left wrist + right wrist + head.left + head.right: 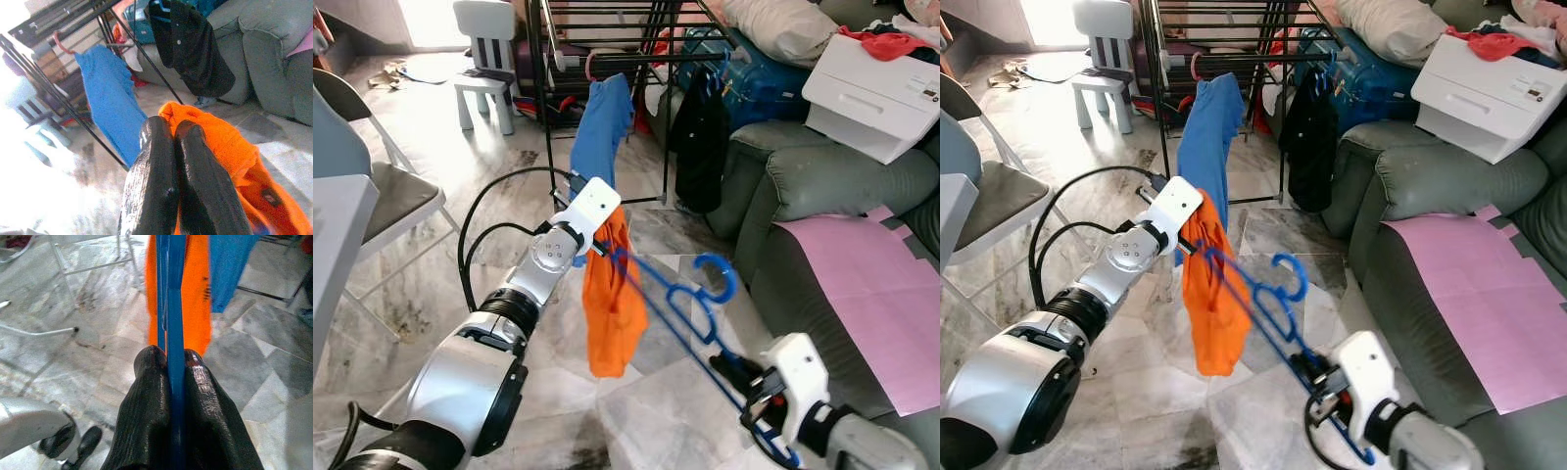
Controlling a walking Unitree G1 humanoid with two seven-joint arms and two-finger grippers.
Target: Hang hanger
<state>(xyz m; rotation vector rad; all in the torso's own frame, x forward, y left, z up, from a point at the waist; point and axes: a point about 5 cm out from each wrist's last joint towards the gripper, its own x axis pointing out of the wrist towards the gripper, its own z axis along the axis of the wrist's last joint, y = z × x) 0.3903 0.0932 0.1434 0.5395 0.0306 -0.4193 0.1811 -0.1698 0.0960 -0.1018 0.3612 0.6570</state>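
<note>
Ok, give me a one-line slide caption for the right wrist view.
Right gripper clamped on the blue plastic hanger, orange garment hanging beyond over the grey marble floor.

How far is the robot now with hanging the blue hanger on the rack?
Not yet done: getting the orange garment onto the blue hanger. In hand: the right claw is shut on the hanger, and the left claw is shut on the garment. Left: hooking it on the black rack, where blue and black clothes already hang.
</note>
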